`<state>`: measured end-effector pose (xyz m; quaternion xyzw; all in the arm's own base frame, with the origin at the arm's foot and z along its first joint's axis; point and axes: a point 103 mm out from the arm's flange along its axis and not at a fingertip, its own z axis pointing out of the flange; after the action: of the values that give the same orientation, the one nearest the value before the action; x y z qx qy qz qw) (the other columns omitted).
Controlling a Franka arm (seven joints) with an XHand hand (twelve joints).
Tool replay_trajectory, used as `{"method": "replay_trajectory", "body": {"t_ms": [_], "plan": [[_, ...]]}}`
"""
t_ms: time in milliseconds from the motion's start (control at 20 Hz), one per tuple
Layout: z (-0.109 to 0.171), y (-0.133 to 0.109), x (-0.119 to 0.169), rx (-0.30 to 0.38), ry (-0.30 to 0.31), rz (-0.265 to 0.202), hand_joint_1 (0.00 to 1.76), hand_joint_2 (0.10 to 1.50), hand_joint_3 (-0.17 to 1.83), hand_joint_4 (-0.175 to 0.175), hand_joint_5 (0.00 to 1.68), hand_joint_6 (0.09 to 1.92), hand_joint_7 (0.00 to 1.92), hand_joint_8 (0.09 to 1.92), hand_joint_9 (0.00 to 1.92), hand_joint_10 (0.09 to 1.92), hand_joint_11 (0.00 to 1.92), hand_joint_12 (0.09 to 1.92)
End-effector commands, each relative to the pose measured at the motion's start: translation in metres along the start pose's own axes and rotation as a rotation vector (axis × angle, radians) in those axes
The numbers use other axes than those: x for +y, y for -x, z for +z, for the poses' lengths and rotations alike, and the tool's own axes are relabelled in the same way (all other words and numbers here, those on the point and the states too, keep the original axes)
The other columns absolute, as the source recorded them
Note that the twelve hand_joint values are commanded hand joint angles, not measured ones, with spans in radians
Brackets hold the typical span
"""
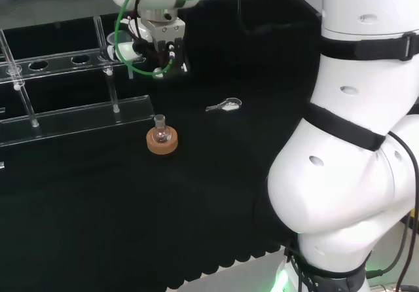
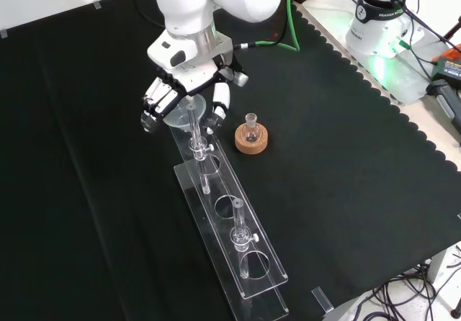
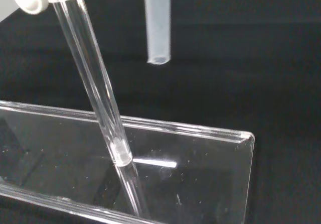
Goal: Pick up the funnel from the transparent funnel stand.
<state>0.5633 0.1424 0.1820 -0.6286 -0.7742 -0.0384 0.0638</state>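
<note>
A translucent funnel (image 2: 181, 114) sits at the far end of the clear funnel stand (image 2: 238, 252) in the front view. The hand (image 2: 186, 83) comes down over it, with curled fingers (image 2: 153, 105) on one side of the cone and the thumb (image 2: 220, 99) on the other. In the head view the funnel (image 1: 120, 44) shows just left of the hand (image 1: 159, 42), at the end of the stand's upper plate (image 1: 59, 61). The wrist view shows the funnel's stem (image 3: 157, 25) hanging above the stand's base plate (image 3: 205, 176), beside a clear post (image 3: 98, 91).
A small round flask on a cork ring (image 2: 252, 137) stands right of the stand's end in the front view, also seen as the flask on its ring (image 1: 162, 139). A clear scoop (image 1: 224, 106) lies on the black cloth. The stand's other holes (image 2: 261, 265) hold nothing.
</note>
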Motion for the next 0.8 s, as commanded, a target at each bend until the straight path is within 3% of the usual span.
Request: {"method": "replay_trajectory", "body": {"t_ms": [50,250,300,550,800], "plan": [[-0.005,-0.026,0.002,-0.115,0.154,-0.042,0.35,0.81,0.47,-0.112,0.52,0.09,0.47,0.86,0.92,0.77,0.87,1.21],[-0.02,-0.022,0.007,-0.159,0.241,-0.034,0.48,0.84,0.51,-0.167,0.68,0.13,0.71,0.91,1.16,0.72,1.17,1.01],[-0.026,-0.031,0.008,-0.195,0.272,-0.022,0.5,0.85,0.51,-0.171,0.71,0.17,0.76,0.91,1.2,0.71,1.21,0.98],[-0.053,-0.043,0.01,-0.231,0.343,0.013,0.57,0.86,0.52,-0.175,0.64,0.49,0.85,0.93,1.27,0.67,1.29,0.92],[-0.082,-0.031,0.004,-0.289,0.392,0.022,0.59,0.86,0.52,-0.175,0.64,0.6,0.89,0.94,1.3,0.67,1.32,0.91]]}}
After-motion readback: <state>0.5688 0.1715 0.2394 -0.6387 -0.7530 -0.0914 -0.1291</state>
